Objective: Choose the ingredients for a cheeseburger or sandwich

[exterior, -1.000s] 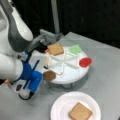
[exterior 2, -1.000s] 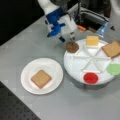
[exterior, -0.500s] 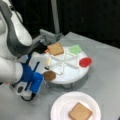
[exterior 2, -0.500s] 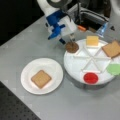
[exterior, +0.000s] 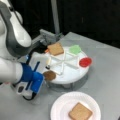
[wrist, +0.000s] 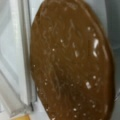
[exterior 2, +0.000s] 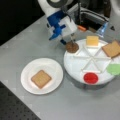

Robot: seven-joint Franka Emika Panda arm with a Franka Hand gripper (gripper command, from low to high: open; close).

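Patty (exterior 2: 72, 47): dark brown disc at divided tray (exterior 2: 75, 72) upper-left rim, filling wrist view (wrist: 72, 60). Judged light, stiff, glossy-slick; best gripped across edges. Gripper (exterior 2: 71, 40) directly over it; jaw fully open, holding nothing. Toast square (exterior 2: 41, 78) on white plate (exterior 2: 27, 68), lower left.

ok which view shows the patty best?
The wrist view: the patty fills it, glossy brown surface plain. In both front views it is a small brown disc at the divided tray's edge, under the gripper.
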